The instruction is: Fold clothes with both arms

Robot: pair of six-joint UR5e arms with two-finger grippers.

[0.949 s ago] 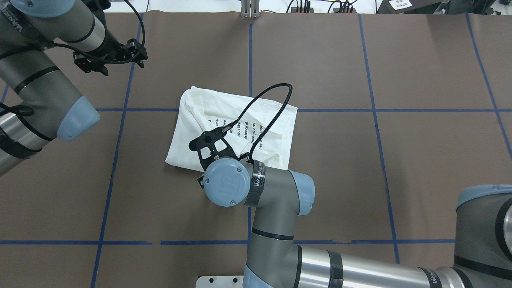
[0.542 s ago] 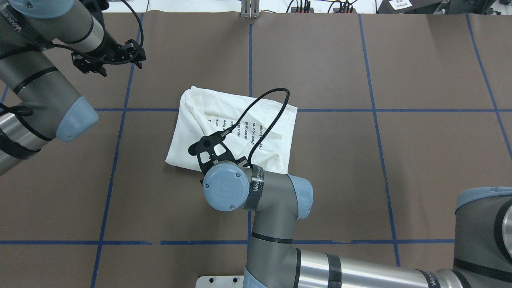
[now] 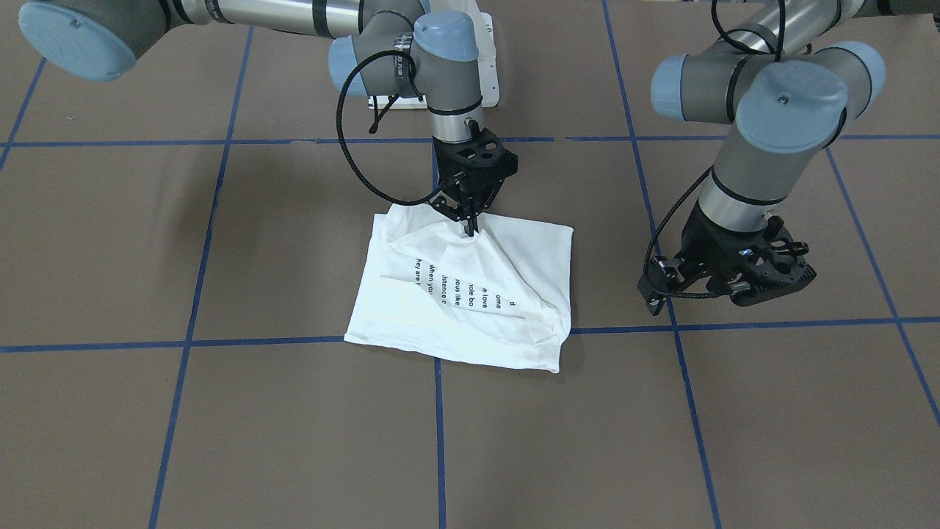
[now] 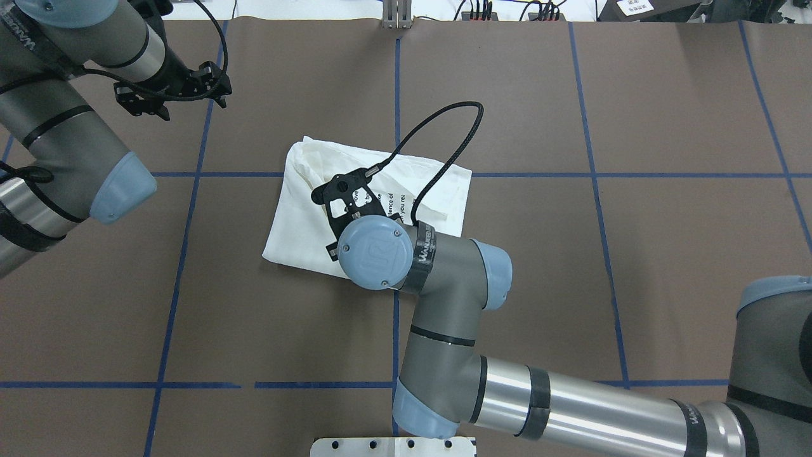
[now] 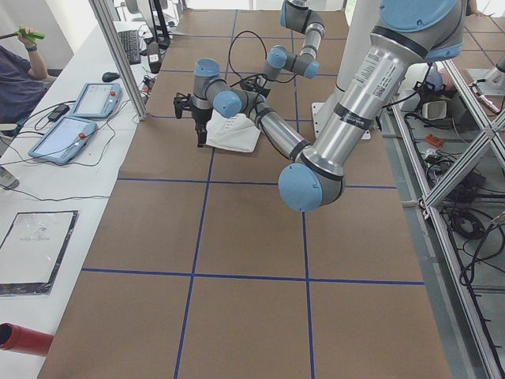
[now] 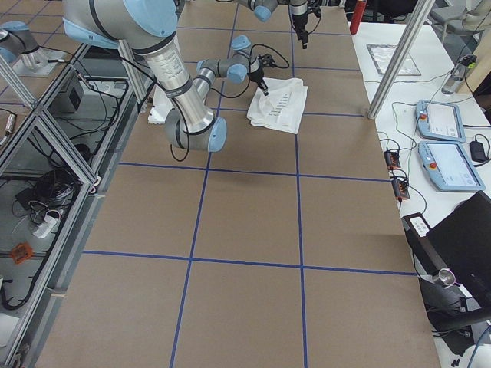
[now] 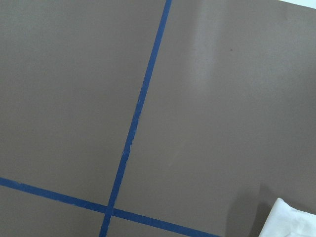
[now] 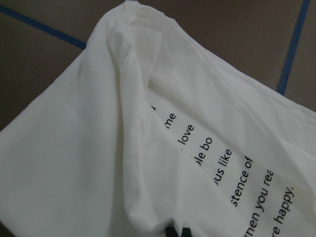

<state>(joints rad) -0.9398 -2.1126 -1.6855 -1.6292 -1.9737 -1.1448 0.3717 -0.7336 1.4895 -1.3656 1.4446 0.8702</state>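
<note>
— Reaching across the brown surface (image 4: 634, 254), the right arm (image 4: 444, 298) hung over the white T-shirt (image 4: 295, 209), which lay folded mid-surface.
— Right pincer (image 3: 470, 226) was clamped on its robot-side edge, clearly the nearer one. Left pincer (image 3: 742, 283) hovered well apart; its jaws were apart.

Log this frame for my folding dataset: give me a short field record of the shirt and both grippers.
shirt: white, partly folded, lying on the table, black text lines facing up
right gripper: fingers closed on a raised fold of the shirt
left gripper: above bare table beside the shirt, not touching it; open
table: brown surface with a blue tape grid
</note>
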